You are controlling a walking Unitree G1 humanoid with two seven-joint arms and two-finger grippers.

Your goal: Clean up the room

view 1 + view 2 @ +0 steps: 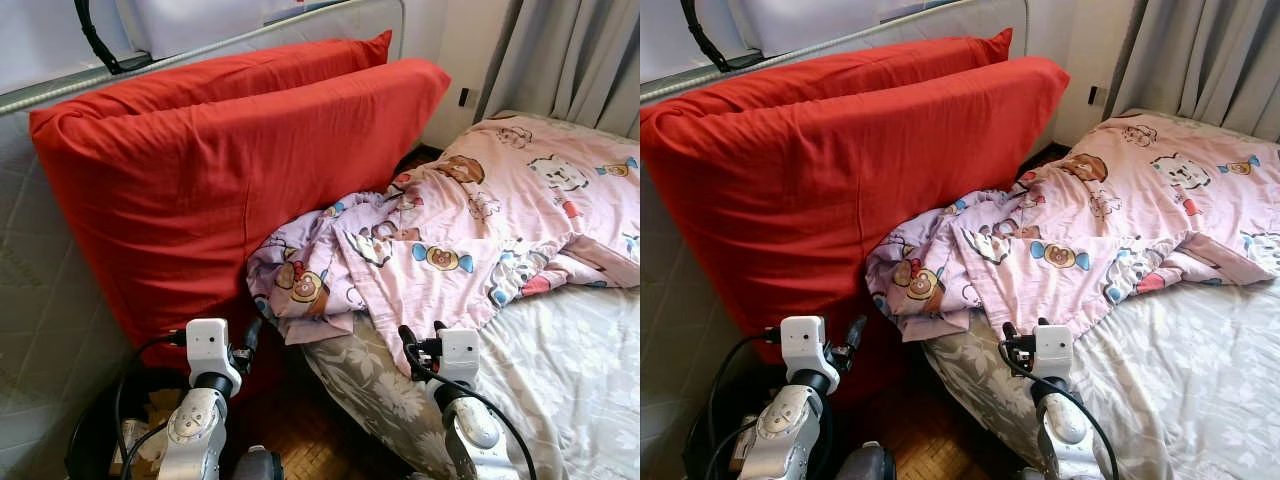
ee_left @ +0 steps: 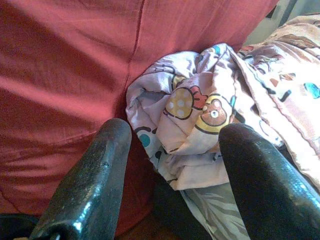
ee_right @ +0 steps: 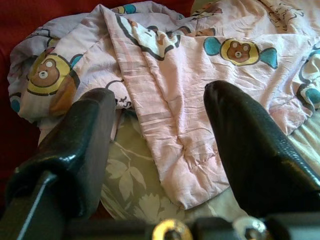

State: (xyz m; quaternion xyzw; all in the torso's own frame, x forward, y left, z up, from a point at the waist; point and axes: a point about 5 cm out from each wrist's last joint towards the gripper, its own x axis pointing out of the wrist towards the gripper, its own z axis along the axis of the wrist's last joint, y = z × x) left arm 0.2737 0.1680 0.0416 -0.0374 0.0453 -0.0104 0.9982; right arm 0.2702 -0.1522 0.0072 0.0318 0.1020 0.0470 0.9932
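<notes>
From the left eye view we see a pink cartoon-bear blanket (image 1: pixel 470 235) lying crumpled across the bed (image 1: pixel 585 360), its bunched end hanging over the bed's near edge against a big folded red cushion (image 1: pixel 230 170) that stands on edge beside the bed. Our left gripper (image 1: pixel 250 340) sits low before the cushion, and our right gripper (image 1: pixel 420 335) hovers just at the blanket's hanging hem.

The right eye view shows grey curtains (image 1: pixel 1210 60) behind the bed and a wooden floor (image 1: pixel 930 430) in the gap between bed and cushion.

In the left wrist view our left gripper is spread, empty, aimed at the bunched blanket end where it touches the red cushion.

In the right wrist view our right gripper is likewise spread and empty, just above the blanket's hem and the leaf-patterned sheet (image 3: pixel 135 190).
</notes>
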